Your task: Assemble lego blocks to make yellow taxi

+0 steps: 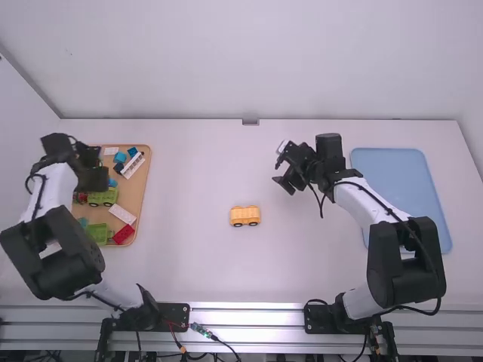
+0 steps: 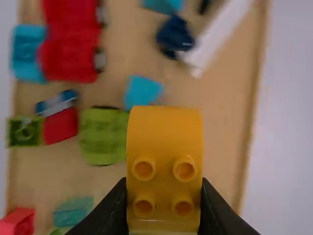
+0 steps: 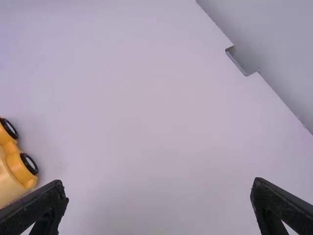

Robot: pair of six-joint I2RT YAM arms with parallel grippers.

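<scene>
In the high view my left gripper point(image 1: 93, 167) is over the wooden tray at the left. The left wrist view has the left gripper point(image 2: 164, 208) shut on a yellow block point(image 2: 165, 142) with a curved top and round studs, held above the tray's blocks. A yellow car base point(image 1: 244, 216) with black wheels stands on the middle of the table; part of the car base point(image 3: 13, 166) shows in the right wrist view. Behind and right of it, my right gripper point(image 1: 284, 182) is open and holds nothing; in the right wrist view, the gripper point(image 3: 159, 198) has its fingers wide apart.
The wooden tray point(image 1: 142, 197) holds green, red, blue and white blocks, including a green vehicle piece point(image 1: 103, 197) and a long white piece point(image 1: 132, 165). A blue tray point(image 1: 400, 177) lies at the right, partly behind the right arm.
</scene>
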